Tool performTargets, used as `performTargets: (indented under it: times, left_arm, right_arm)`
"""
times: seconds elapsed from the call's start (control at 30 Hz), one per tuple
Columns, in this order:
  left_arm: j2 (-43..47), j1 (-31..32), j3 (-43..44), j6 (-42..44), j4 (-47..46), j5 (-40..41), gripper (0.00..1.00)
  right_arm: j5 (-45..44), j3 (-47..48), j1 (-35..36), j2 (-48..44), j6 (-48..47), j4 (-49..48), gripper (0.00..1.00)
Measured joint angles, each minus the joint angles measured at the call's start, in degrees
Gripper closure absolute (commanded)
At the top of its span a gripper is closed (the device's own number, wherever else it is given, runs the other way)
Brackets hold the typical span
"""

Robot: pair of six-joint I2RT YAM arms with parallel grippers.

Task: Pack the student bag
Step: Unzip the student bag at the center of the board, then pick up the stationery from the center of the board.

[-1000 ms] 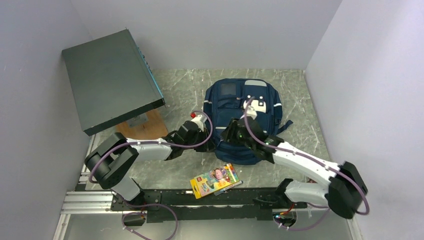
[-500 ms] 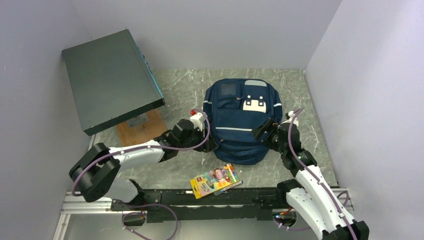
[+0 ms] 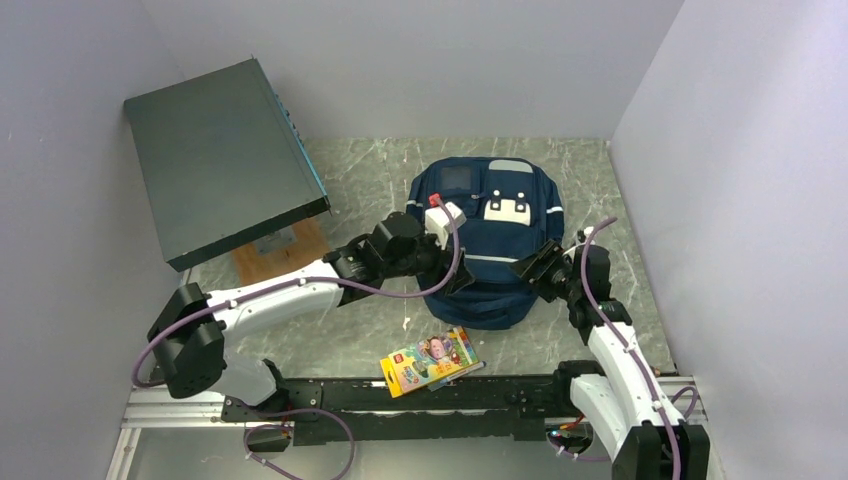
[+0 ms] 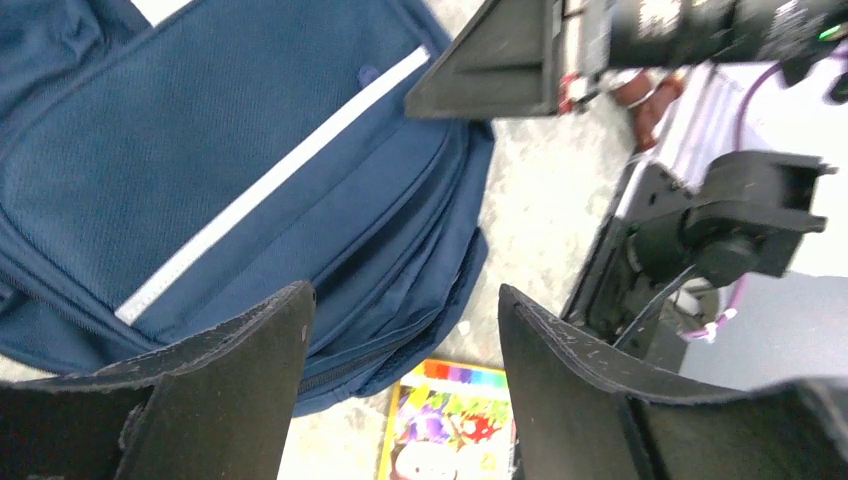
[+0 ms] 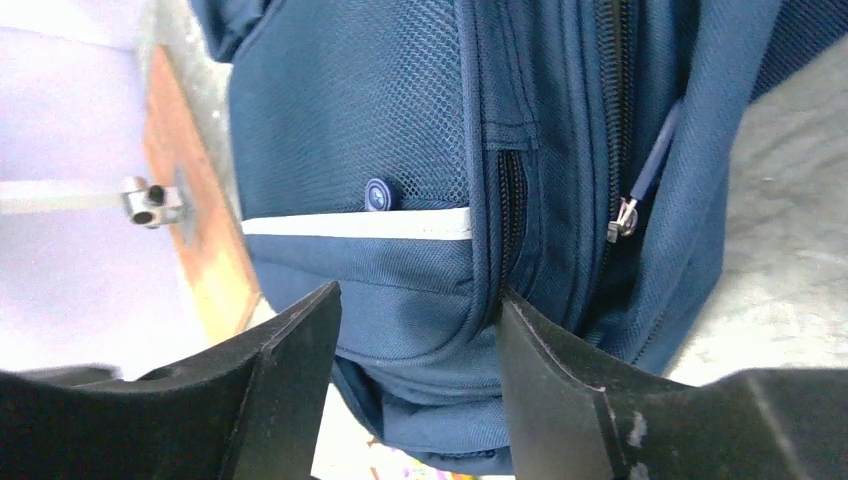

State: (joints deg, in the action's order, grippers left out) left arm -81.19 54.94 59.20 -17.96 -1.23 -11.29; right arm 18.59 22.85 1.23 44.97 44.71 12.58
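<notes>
The student bag [image 3: 500,200], navy with thin white stripes, lies flat in the middle of the table. My left gripper [image 3: 458,280] hovers over its lower front, jaws open and empty. In the left wrist view the open left gripper [image 4: 402,292] frames the bag's [image 4: 230,170] lower edge and a colourful box [image 4: 450,420]. My right gripper [image 3: 532,268] sits at the bag's lower right side, open. The right wrist view has the right gripper [image 5: 420,293] open close to the bag's [image 5: 380,120] side, near a zipper pull [image 5: 624,216].
The colourful box [image 3: 432,362] lies on the table in front of the bag. A big dark grey-green flat box [image 3: 225,160] leans at the back left over a wooden board [image 3: 285,255]. Walls close in three sides. A black rail [image 3: 400,395] runs along the near edge.
The left gripper has opened and moved right, from beside the bag to over its lower front. The right arm has swung off the bag to its right side, jaws open.
</notes>
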Motion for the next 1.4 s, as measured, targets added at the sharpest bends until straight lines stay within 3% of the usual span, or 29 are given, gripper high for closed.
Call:
performTargets:
  times: [0.2, 0.37, 0.53, 0.67, 0.73, 0.9, 1.07, 1.2, 1.3, 1.4]
  left_arm:
    - [-1.68, -0.15, -0.39, 2.36, 5.09, 1.44, 0.24]
    - [-0.59, -0.13, -3.61, 3.82, 6.75, 0.98, 0.23]
    - [3.89, 0.09, -9.14, 4.63, 10.1, -0.52, 0.25]
    - [7.98, 0.33, -12.31, 4.42, 12.41, -1.55, 0.24]
    - [10.64, 0.39, -14.82, 3.39, 12.7, -2.03, 0.24]
    - [13.73, 0.42, -20.28, 0.68, 13.0, -2.89, 0.25]
    - [11.93, 0.42, -21.07, -0.76, 12.98, -4.33, 0.24]
    - [11.23, 1.51, -21.14, -1.25, 11.58, -5.53, 0.25]
    - [9.29, 4.02, -21.0, -1.22, 11.17, -5.29, 0.26]
    - [7.52, 6.62, -20.94, -1.25, 11.47, -4.11, 0.27]
  right_arm:
    - [4.83, 0.55, -0.17, -0.61, 4.5, -2.19, 0.63]
    - [8.66, 3.52, -0.2, 3.63, 8.09, -5.6, 0.65]
    - [10.78, 8.83, -0.31, 11.52, 6.12, -6.47, 0.54]
    - [9.66, 16.17, -0.04, 15.63, -4.55, 1.49, 0.4]
    - [8.37, 17.68, 0.17, 15.23, -9.62, 5.07, 0.02]
    - [5.51, 16.57, 1.36, 7.85, -15.82, 13.31, 0.0]
    - [8.59, 12.57, 1.99, -2.29, -12.41, 16.59, 0.0]
    - [23.08, 2.21, 1.68, -7.19, -3.43, 9.25, 0.0]
    - [33.24, -6.19, 1.77, -5.01, 1.29, 2.78, 0.0]
    - [32.94, -6.47, 2.78, -4.74, -2.05, 10.21, 0.0]
